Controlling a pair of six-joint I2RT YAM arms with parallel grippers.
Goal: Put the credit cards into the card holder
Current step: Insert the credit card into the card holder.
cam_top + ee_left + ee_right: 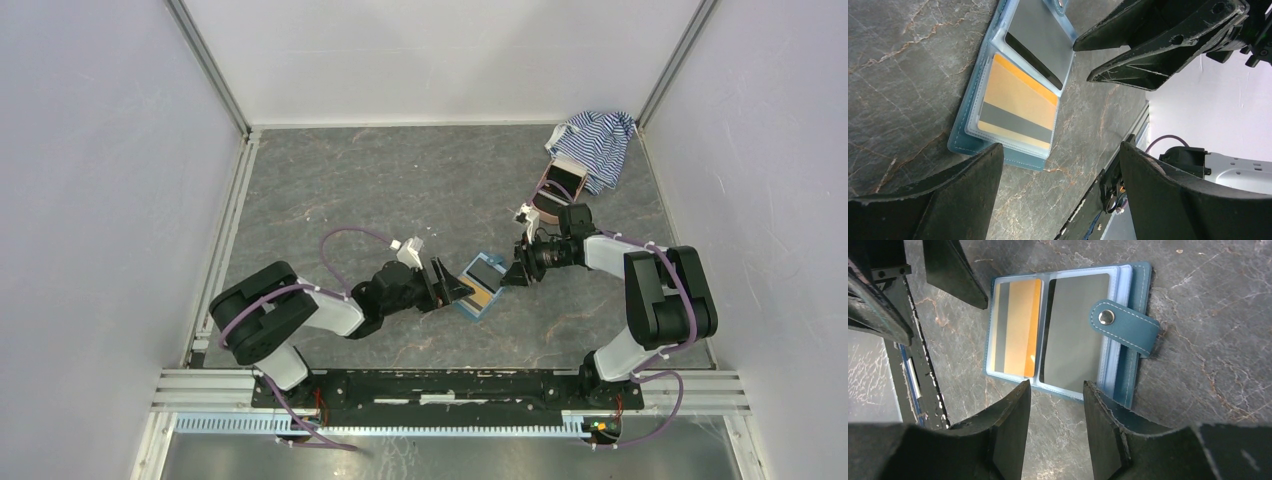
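At the middle of the table the wallet lies open, with a gold card and a grey card in its clear sleeves. The left claw sits at its 8 o'clock, jaws wide apart. The right claw is at its 2 o'clock, jaws a little apart.

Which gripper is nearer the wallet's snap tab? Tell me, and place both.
Right. The right gripper hangs open beside the wallet, by the grey card the snap tab lies on. The left gripper, also open, is at the far side, beyond the gold card.
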